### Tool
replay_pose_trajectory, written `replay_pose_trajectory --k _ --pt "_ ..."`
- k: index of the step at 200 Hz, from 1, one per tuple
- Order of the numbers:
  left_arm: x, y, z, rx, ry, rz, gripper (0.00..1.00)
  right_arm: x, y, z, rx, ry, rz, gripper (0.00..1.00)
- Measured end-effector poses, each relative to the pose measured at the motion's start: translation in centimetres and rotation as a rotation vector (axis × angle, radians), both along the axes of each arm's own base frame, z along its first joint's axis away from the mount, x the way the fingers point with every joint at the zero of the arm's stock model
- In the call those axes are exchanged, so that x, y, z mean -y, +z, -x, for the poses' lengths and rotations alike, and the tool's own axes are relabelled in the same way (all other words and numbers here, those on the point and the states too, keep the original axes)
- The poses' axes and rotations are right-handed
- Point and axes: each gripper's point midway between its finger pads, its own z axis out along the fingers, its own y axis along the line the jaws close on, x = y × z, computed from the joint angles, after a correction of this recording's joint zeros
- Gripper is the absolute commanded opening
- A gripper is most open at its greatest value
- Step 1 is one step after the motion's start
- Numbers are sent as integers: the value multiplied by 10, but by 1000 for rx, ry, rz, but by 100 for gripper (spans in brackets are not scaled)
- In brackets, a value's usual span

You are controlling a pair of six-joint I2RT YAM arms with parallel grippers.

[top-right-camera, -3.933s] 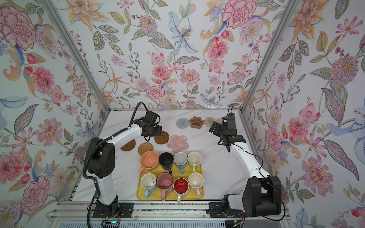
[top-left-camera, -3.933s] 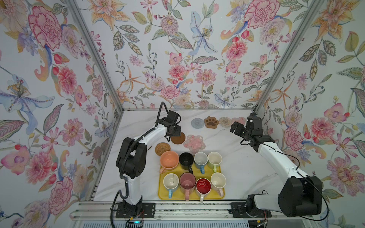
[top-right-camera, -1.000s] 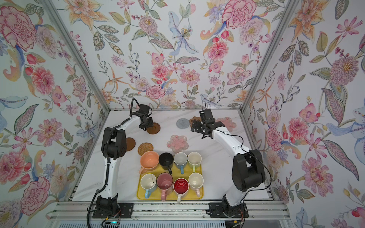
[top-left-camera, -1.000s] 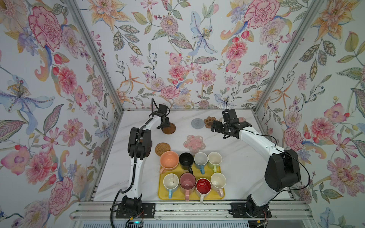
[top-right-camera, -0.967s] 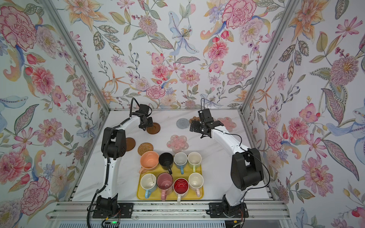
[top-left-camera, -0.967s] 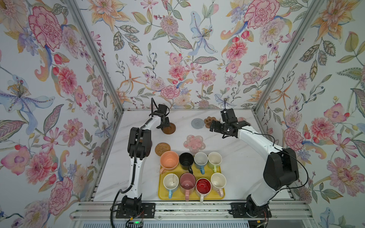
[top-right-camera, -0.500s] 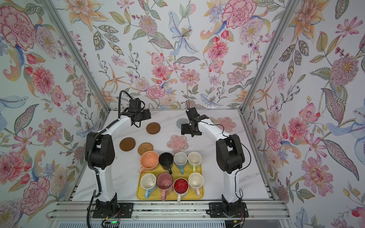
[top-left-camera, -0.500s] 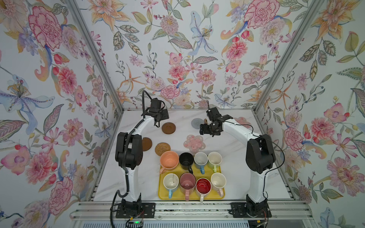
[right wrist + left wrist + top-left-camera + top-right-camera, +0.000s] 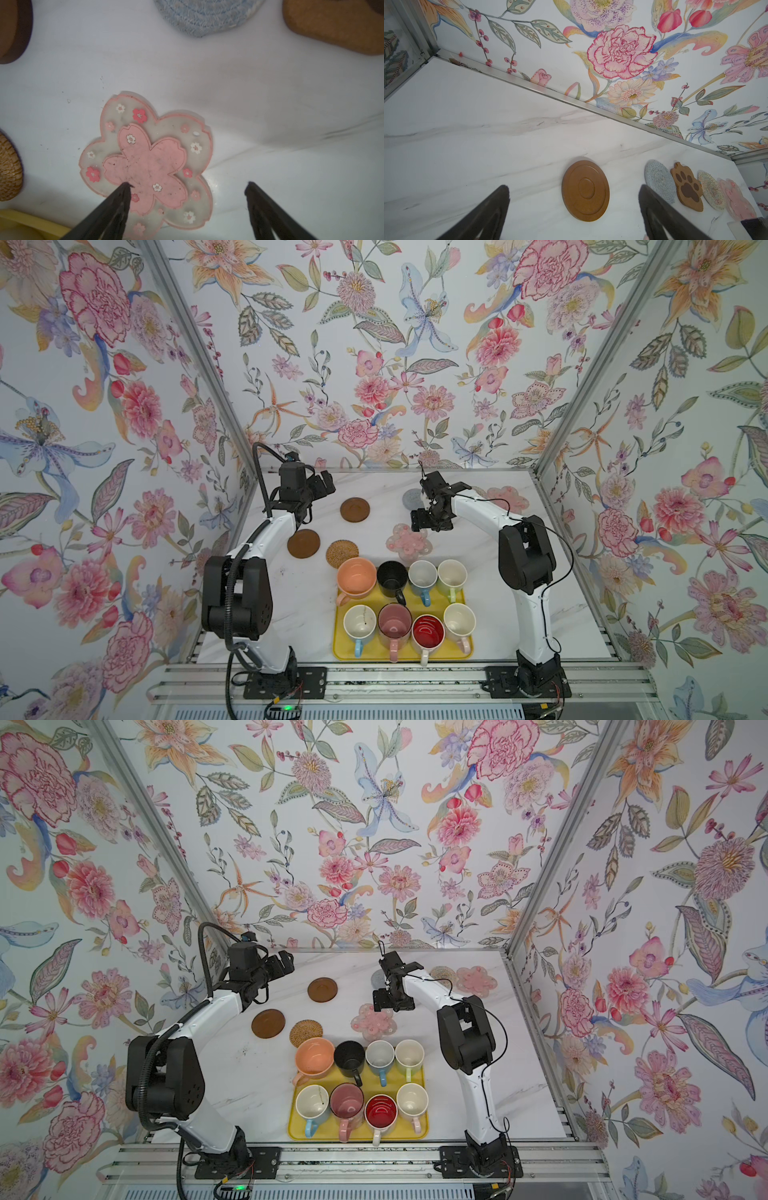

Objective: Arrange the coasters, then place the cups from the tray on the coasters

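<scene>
Right pincer (image 9: 187,185) wide over flower coaster (image 9: 149,162), yellow tray (image 9: 31,220) beside

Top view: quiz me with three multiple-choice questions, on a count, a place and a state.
1. Count of handled cups on the yellow rectangular tray: A) six; B) ten; C) eight.
2. The woven rattan coaster lies: A) beside the wide peach cup; B) on the tray; C) against the back wall.
3. The right end effector by the pink flower-shaped coaster is: A) shut on it; B) open; C) holding a cup.
Answers: C, eight rims show; A, it lies behind that cup; B, its jaws stand apart.
</scene>
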Motion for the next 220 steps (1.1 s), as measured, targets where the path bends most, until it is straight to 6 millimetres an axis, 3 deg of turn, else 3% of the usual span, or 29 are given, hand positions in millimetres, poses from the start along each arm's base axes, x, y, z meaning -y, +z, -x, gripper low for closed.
replay_pose_trajectory --k 26,94,139,191,220 --pt "-1 14 6 32 0 3 99 -1 -11 -4 -15 5 11 74" --pt "-9 53 21 116 26 0 99 -2 -24 -10 -34 2 8 64" --pt "-13 49 26 107 37 -7 99 -4 -31 -12 -44 0 6 52" --pt "-19 51 29 111 48 -16 99 -10 -33 -18 -46 -7 -12 26" --pt "-25 54 32 116 65 -25 99 -16 -33 -24 -44 -11 -35 17"
